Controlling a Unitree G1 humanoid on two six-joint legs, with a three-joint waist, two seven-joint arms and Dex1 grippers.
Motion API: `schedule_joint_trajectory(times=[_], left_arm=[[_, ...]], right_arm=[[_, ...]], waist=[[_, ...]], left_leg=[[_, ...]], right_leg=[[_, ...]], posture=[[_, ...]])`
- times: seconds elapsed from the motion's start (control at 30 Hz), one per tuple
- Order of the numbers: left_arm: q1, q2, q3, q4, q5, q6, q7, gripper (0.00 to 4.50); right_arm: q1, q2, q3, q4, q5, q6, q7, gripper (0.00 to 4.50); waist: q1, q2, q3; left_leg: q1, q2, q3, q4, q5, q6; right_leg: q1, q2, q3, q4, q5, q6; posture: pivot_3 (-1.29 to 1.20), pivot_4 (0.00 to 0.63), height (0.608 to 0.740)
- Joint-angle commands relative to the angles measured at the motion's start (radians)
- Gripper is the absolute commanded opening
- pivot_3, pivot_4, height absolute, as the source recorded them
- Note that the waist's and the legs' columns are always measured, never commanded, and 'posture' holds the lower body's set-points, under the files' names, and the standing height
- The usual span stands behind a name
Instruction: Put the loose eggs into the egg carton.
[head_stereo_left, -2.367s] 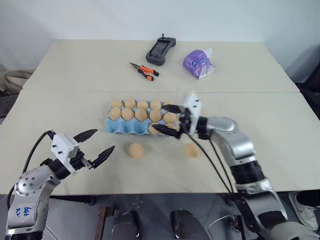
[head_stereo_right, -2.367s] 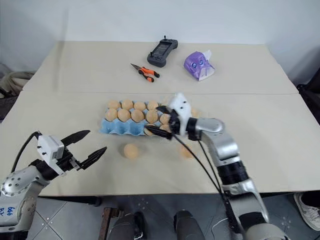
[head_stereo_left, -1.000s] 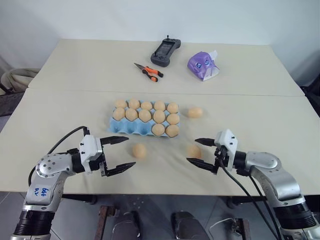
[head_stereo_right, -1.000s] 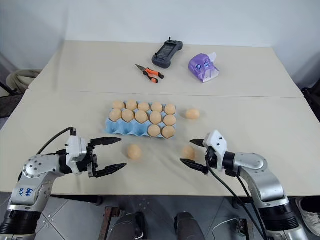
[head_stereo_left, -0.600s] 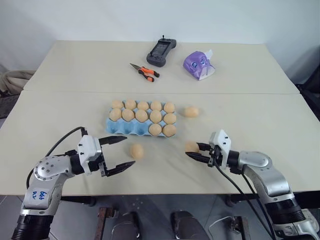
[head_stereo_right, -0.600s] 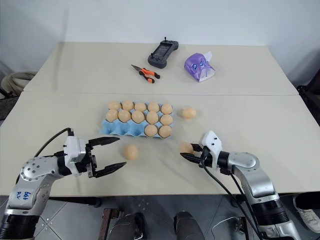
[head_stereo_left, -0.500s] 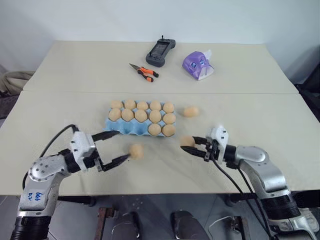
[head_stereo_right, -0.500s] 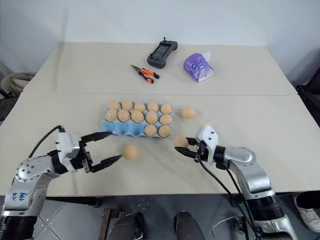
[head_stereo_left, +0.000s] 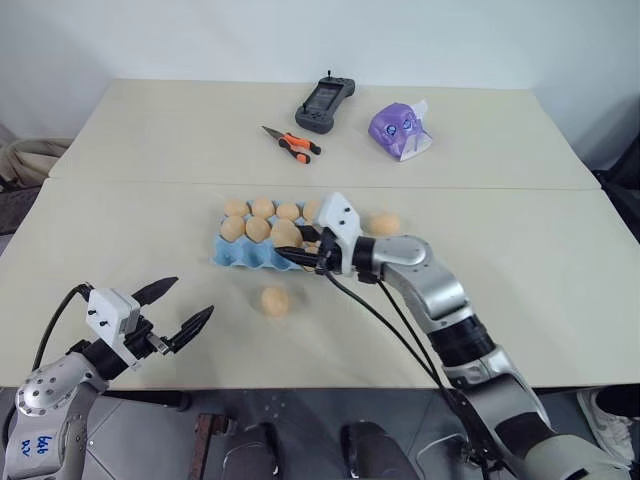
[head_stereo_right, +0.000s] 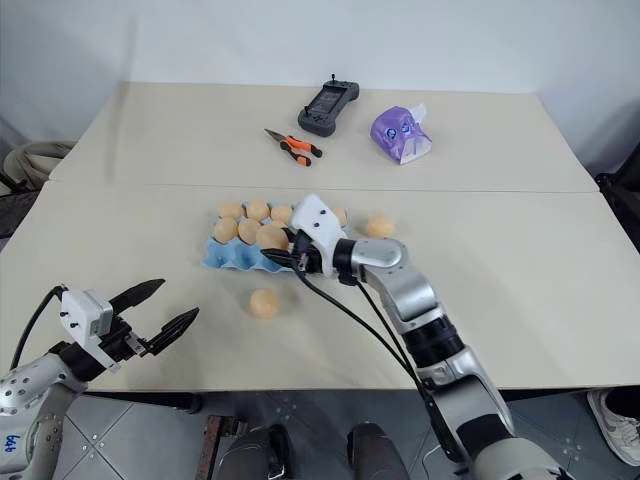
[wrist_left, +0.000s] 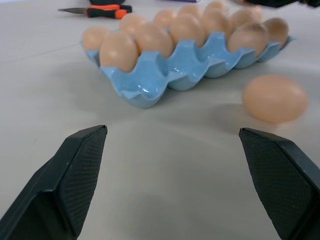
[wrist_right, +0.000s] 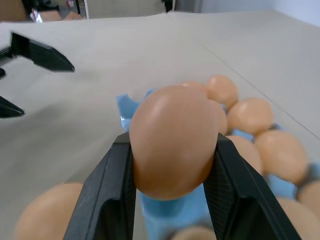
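in the head views the right gripper (head_stereo_left: 297, 249) reaches in from the right over the egg carton (head_stereo_left: 232, 255), its two fingers closed on one egg (head_stereo_left: 286, 236) held above the carton's near row. the light-blue carton lies in the middle of the table (head_stereo_left: 560, 260), with eggs in its far cups. one loose egg (head_stereo_left: 274, 301) rests on the table just in front of the carton, and another egg (head_stereo_left: 385, 223) lies just beside the carton's right end. the left gripper (head_stereo_left: 178, 310) hovers near the table's front left edge with its fingers spread wide and nothing between them. a handheld controller (head_stereo_left: 322, 101), orange-handled pliers (head_stereo_left: 288, 141) and a purple pack (head_stereo_left: 400, 128) sit at the far side. in the left wrist view the two black fingertips (wrist_left: 80, 170) stand wide apart and empty, with the carton and the loose egg beyond them. in the right wrist view the fingers (wrist_right: 115, 190) clamp both sides of the held egg, the carton's filled cups below and behind it, and the left gripper's tips beyond.
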Motion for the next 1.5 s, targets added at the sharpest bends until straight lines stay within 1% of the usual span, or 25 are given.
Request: schedule_joint_trajectory(times=[0.03,0.13,0.17,0.23,0.3,0.37,0.43,0.53,0.57,0.63,0.77,0.87,0.97,1.1,1.17,1.33,1.37,1.43,1.5], left_arm=[[0.028,-0.015,0.017,-0.063,-0.012,-0.016,0.018,4.50],[0.028,-0.021,0.015,-0.074,-0.014,-0.014,0.027,4.50],[0.025,-0.019,0.011,-0.075,-0.014,-0.014,0.024,4.50],[0.006,-0.014,-0.001,-0.073,-0.020,-0.008,0.016,4.50],[-0.016,-0.011,-0.018,-0.063,-0.015,-0.009,0.008,4.50],[-0.057,-0.012,-0.045,-0.046,-0.006,-0.010,0.003,4.50],[-0.105,-0.009,-0.083,-0.029,0.002,-0.005,-0.012,4.50],[-0.175,0.005,-0.144,-0.005,-0.002,0.029,-0.050,4.50],[-0.202,0.011,-0.163,0.009,-0.003,0.052,-0.057,4.50],[-0.244,0.017,-0.184,0.033,-0.004,0.070,-0.072,4.50],[-0.306,0.017,-0.217,0.067,-0.007,0.070,-0.107,4.50],[-0.315,0.024,-0.234,0.076,-0.014,0.075,-0.148,4.50],[-0.329,0.026,-0.239,0.097,-0.006,0.059,-0.172,4.50],[-0.364,0.024,-0.238,0.130,0.014,0.032,-0.172,4.50],[-0.375,0.024,-0.242,0.136,0.017,0.029,-0.174,4.50],[-0.364,0.023,-0.224,0.108,0.011,0.033,-0.151,4.50],[-0.353,0.024,-0.217,0.091,-0.017,0.058,-0.157,4.50],[-0.332,0.026,-0.209,0.066,-0.029,0.070,-0.152,4.50],[-0.314,0.023,-0.211,0.040,-0.034,0.078,-0.149,4.50]], right_arm=[[-0.016,0.023,0.007,0.023,-0.008,-0.034,0.018,2.39],[-0.015,0.022,-0.010,0.006,0.004,-0.041,0.036,3.43],[-0.013,0.017,-0.022,-0.012,0.013,-0.040,0.037,3.81],[0.003,-0.001,-0.059,-0.063,0.040,-0.048,0.045,4.43],[0.026,-0.023,-0.093,-0.104,0.064,-0.049,0.052,4.47],[0.100,-0.088,-0.146,-0.173,0.090,-0.080,0.080,4.47],[0.182,-0.157,-0.212,-0.221,0.095,-0.112,0.073,4.47],[0.348,-0.264,-0.352,-0.267,0.123,-0.140,0.053,4.47],[0.404,-0.288,-0.410,-0.272,0.132,-0.193,0.048,4.47],[0.476,-0.315,-0.488,-0.272,0.142,-0.236,0.023,4.47],[0.628,-0.354,-0.598,-0.312,0.152,-0.210,-0.042,4.47],[0.709,-0.359,-0.628,-0.353,0.167,-0.198,-0.060,4.47],[0.741,-0.360,-0.622,-0.373,0.188,-0.187,-0.053,4.47],[0.706,-0.356,-0.579,-0.361,0.193,-0.180,-0.046,4.47],[0.679,-0.353,-0.565,-0.349,0.197,-0.169,-0.046,4.47],[0.387,-0.324,-0.444,-0.103,0.131,-0.149,-0.051,4.47],[0.325,-0.313,-0.423,-0.038,0.121,-0.158,-0.041,4.47],[0.208,-0.291,-0.385,0.099,0.097,-0.182,-0.016,4.47],[0.107,-0.272,-0.359,0.234,0.071,-0.222,0.006,4.47]], waist=[[-0.001,0.000,0.000],[-0.002,0.000,0.000],[-0.003,0.000,0.000],[-0.003,0.000,0.000],[-0.003,0.000,0.000],[0.003,0.000,0.000],[0.010,-0.001,-0.001],[0.017,-0.001,-0.001],[0.018,-0.001,-0.001],[0.015,-0.001,0.000],[0.000,0.000,0.000],[-0.008,0.000,0.000],[-0.009,0.000,0.000],[-0.010,0.000,0.000],[-0.011,0.000,0.000],[-0.024,0.000,0.000],[-0.025,0.000,0.000],[-0.024,0.000,0.000],[-0.024,0.000,0.000]], left_leg=[[0.000,0.000,0.001,0.000,0.000,0.000],[-0.003,0.000,0.002,-0.001,0.000,0.000],[-0.004,0.000,0.003,0.000,0.000,0.000],[-0.006,0.001,0.003,0.001,0.001,-0.001],[-0.007,0.001,0.002,0.002,0.001,-0.001],[-0.006,0.001,0.002,0.002,0.001,-0.001],[-0.006,-0.001,0.000,0.002,0.001,-0.001],[-0.008,-0.005,0.000,0.002,0.000,0.002],[-0.008,-0.006,0.000,0.002,0.001,0.003],[-0.009,-0.005,0.000,0.002,0.001,0.003],[-0.008,-0.002,0.000,0.002,0.001,0.002],[-0.005,0.000,0.002,0.002,0.002,0.001],[-0.003,0.000,0.002,0.003,0.002,0.000],[0.002,-0.004,0.002,0.002,0.005,0.003],[0.004,-0.005,0.001,0.003,0.003,0.000],[0.006,-0.005,0.001,0.001,0.001,0.003],[0.006,-0.005,0.001,0.001,0.001,0.003],[0.004,-0.005,0.000,0.000,0.003,0.001],[0.004,-0.003,0.000,-0.002,0.006,0.004]], right_leg=[[-0.001,0.000,0.000,0.000,0.000,0.000],[-0.006,0.001,0.000,0.002,0.000,0.000],[-0.008,0.001,0.001,0.003,0.000,0.000],[-0.010,0.001,0.001,0.005,0.000,0.000],[-0.011,0.002,0.001,0.006,0.000,0.000],[-0.010,0.002,0.000,0.006,0.000,0.000],[-0.009,0.001,-0.002,0.005,0.000,0.000],[-0.008,-0.001,-0.002,0.002,0.000,0.001],[-0.007,-0.002,-0.002,0.001,0.001,0.001],[-0.008,-0.001,-0.001,0.000,0.001,0.002],[-0.008,0.003,0.000,0.001,0.001,0.002],[-0.007,0.004,0.002,0.002,0.001,0.002],[-0.007,0.004,0.003,0.006,0.001,0.002],[-0.001,0.002,0.003,0.007,0.002,0.003],[0.001,0.000,0.002,0.007,0.003,0.004],[0.005,-0.003,0.001,0.003,0.006,0.003],[0.006,-0.003,0.001,0.002,0.006,0.003],[0.004,-0.003,0.000,0.001,0.005,0.003],[0.003,0.000,0.000,0.000,0.005,0.002]], posture=[[0.00,0.150,0.740],[0.00,0.150,0.740],[0.00,0.150,0.740],[0.00,0.150,0.740],[0.00,0.150,0.740],[0.00,0.150,0.740],[0.00,0.150,0.740],[0.00,0.150,0.740],[0.00,0.150,0.740],[0.00,0.150,0.740],[0.00,0.150,0.740],[0.00,0.150,0.740],[0.00,0.150,0.740],[0.00,0.150,0.740],[0.00,0.150,0.740],[0.00,0.150,0.740],[0.00,0.150,0.740],[0.00,0.150,0.740],[0.00,0.150,0.740]])
